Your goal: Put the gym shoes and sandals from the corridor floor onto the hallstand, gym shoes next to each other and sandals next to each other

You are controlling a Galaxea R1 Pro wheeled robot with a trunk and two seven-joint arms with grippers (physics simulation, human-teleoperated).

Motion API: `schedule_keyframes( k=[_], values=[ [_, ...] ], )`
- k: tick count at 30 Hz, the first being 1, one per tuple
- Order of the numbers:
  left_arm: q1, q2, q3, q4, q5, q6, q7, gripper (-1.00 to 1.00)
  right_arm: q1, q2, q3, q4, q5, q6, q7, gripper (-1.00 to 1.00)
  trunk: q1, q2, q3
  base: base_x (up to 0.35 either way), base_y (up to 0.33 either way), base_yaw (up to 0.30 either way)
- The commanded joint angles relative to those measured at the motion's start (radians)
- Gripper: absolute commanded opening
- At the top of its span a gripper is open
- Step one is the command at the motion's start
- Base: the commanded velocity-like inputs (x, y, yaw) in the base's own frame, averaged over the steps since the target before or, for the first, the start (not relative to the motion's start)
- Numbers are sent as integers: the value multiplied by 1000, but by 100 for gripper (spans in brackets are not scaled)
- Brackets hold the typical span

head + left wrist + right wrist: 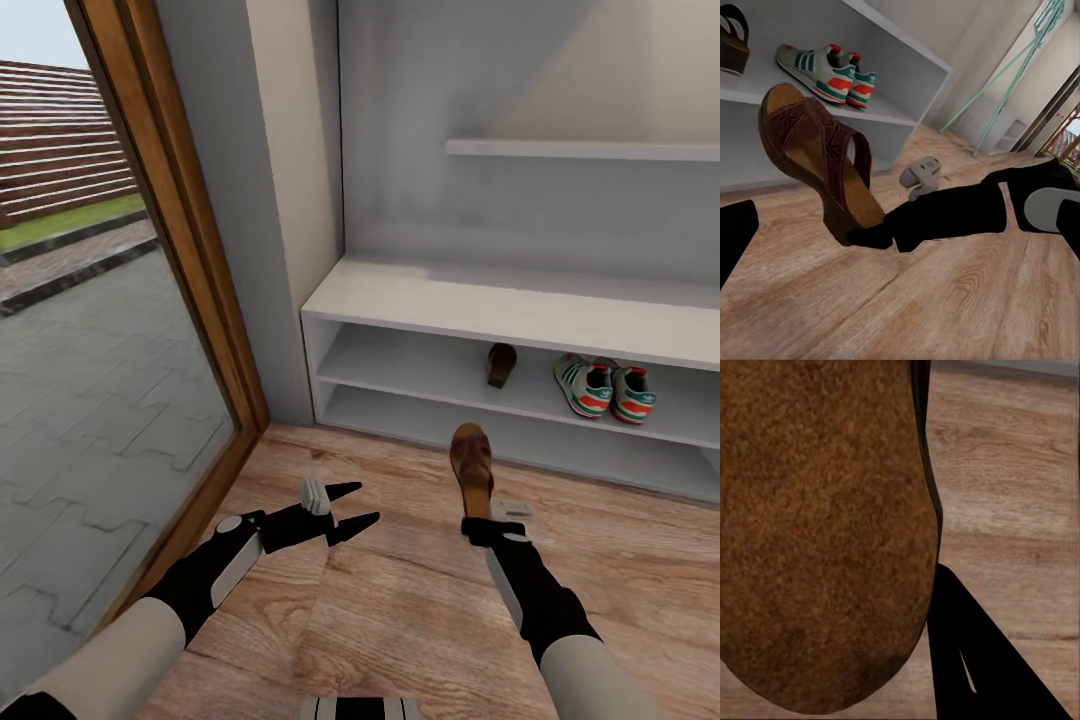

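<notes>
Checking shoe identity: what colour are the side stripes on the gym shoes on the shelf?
Green, clearest in the left wrist view on the gym shoes.

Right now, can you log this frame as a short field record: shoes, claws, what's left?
gym shoes: both side by side on the hallstand's upper open shelf
shelved sandal: same shelf, apart from the sneakers
held sandal: in right claw, above the corridor floor
left claw: open, empty
remaining: place held sandal beside its mate
</notes>
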Motion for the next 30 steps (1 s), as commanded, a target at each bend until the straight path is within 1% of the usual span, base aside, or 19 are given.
schedule_keyframes(
  k=[1,5,10,11,15,19,23,30],
  values=[
    [-1,1,-7,1,7,-9,1,100,0,1,-2,-2,-4,-26,-5,-100,0,0,-1,0,0,0],
    [-1,1,-7,1,6,-9,1,100,0,1,-3,-3,-4,-67,-5,-100,0,0,-1,0,0,0],
    [-1,1,-7,1,7,-9,1,100,0,0,0,-3,-3,-82,-5,-100,0,0,-1,0,0,0],
    [5,-4,-12,4,13,-6,-4,100,6,-1,1,-5,-1,-83,-4,-100,0,0,-1,0,0,0],
    [15,-27,-35,3,13,-6,-27,100,14,-1,2,-8,1,-81,-5,-100,0,0,-1,0,0,0],
    [26,-50,-43,4,14,-6,-30,100,15,-1,3,-9,1,-81,-4,-100,0,0,-1,0,0,0],
    [38,-58,-52,4,14,-6,-49,100,15,-1,3,-9,1,-81,-4,-100,0,0,-1,0,0,0],
    [42,-60,-54,5,14,-6,-56,100,15,-1,3,-9,1,-81,-4,-100,0,0,-1,0,0,0]
  ],
)
